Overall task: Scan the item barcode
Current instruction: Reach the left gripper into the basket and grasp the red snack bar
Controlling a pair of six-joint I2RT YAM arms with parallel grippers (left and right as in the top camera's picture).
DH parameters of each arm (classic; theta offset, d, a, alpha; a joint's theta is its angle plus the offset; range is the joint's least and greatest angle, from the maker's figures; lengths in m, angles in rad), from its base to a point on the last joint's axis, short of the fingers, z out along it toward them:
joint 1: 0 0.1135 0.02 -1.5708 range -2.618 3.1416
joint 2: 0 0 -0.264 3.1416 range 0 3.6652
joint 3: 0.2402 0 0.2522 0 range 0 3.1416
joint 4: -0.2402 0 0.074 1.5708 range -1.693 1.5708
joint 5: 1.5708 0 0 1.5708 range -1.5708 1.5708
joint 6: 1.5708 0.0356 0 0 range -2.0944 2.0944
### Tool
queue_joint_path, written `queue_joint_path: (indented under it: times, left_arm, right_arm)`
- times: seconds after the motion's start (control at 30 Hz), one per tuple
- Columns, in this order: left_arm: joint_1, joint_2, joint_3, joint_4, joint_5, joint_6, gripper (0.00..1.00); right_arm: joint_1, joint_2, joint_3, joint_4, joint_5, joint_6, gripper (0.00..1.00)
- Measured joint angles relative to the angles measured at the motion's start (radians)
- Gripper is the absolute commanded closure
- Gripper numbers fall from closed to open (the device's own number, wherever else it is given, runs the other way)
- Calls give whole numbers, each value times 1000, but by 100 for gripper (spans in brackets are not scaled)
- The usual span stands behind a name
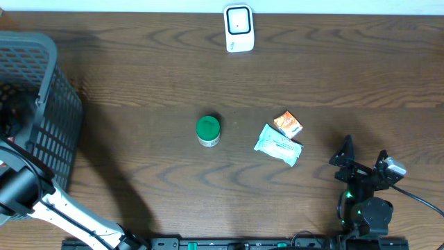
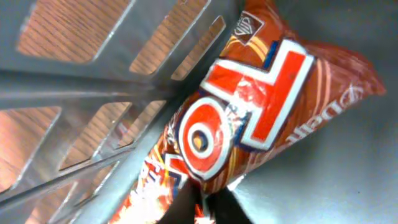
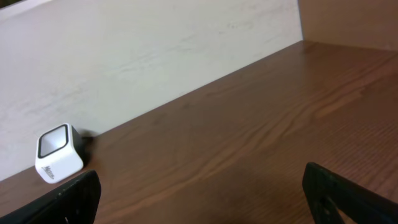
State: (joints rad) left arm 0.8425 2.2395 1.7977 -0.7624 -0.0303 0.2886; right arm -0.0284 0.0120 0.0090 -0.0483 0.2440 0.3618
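Deep in the grey basket (image 1: 59, 104) on the left, my left gripper (image 2: 203, 209) is shut on the lower edge of an orange and red snack bag (image 2: 249, 118). The bag lies against the basket's slatted wall (image 2: 93, 87). In the overhead view that gripper shows dark in the basket at the left edge, with a bit of the bag. The white barcode scanner (image 1: 238, 28) stands at the table's far edge, also seen from the right wrist as a small white scanner (image 3: 58, 154). My right gripper (image 1: 363, 154) rests open at the front right, nothing between its fingers (image 3: 74, 194).
A green-lidded jar (image 1: 208, 130) stands mid-table. To its right lie a pale green packet (image 1: 279, 145) and a small orange box (image 1: 288, 124). A pale wall runs behind the table.
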Motion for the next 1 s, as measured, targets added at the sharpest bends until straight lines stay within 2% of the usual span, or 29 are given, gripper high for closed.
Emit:
queue_joint_path:
  times: [0.23,0.43,0.6,0.77,0.83,0.87,0.9,1.0]
  left_arm:
    - [-1,-10,8,-36,79,-65,93]
    - [0,-92,-45,-77,255,-177,93]
    - [0,-313,-56,-58,404,-249,93]
    - [0,-609,-39,-48,473,-296,93]
    - [0,-702,-32,-48,470,-303,59]
    - [0,-737,-30,-51,451,-315,33]
    - [0,-763,-27,-57,428,-324,25]
    - [0,-793,-23,-103,340,-364,23]
  right_arm:
    - [0,0,0,0,0,0,1]
    - [0,0,0,0,0,0,1]
    - [0,0,0,0,0,0,1]
    - [0,0,0,0,0,0,1]
    - [0,0,0,0,0,0,1]
    - [0,0,0,0,0,0,1]
    - [0,0,0,0,0,0,1]
    - [0,0,0,0,0,0,1]
